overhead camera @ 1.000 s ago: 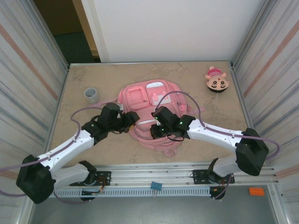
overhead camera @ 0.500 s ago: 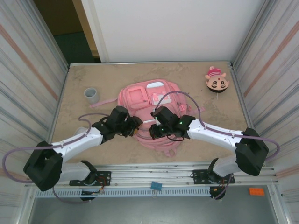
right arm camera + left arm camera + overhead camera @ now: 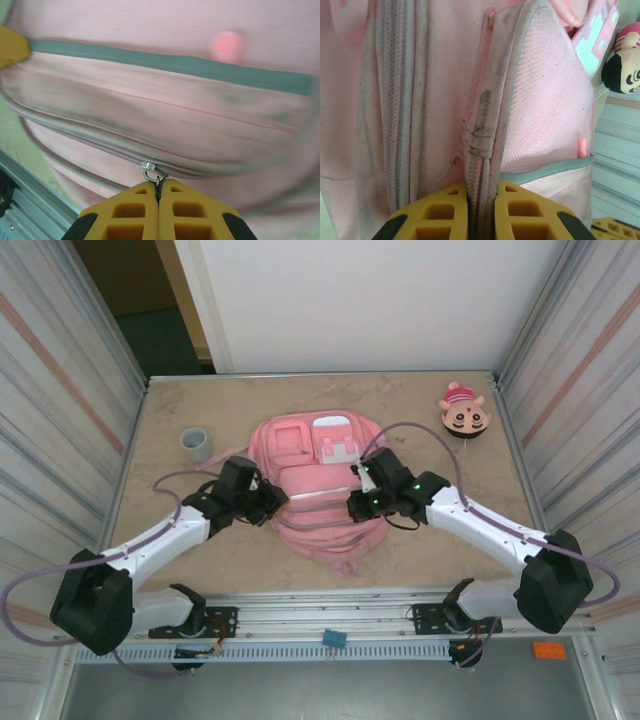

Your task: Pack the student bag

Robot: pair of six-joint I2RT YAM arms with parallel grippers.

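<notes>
On the right flank of the student bag (image 3: 315,475), flat between my arms, my right gripper (image 3: 159,192) pinches the zipper pull (image 3: 152,172). The zip track (image 3: 85,141) runs crosswise toward my left gripper (image 3: 481,200), clamped on the left-side seam (image 3: 482,125).

The student bag (image 3: 318,490) is pink all over, with a fine mesh weave on its pockets, a grey-green stripe (image 3: 175,64) across it and dark grey smudges along the seams. Its zip pull (image 3: 151,172) is silver. The left fingers (image 3: 442,215) and right fingers (image 3: 135,210) are mustard yellow with black corners. The table (image 3: 200,400) is mottled beige, the cup (image 3: 196,444) grey, the plush (image 3: 464,412) pink, tan and black.
</notes>
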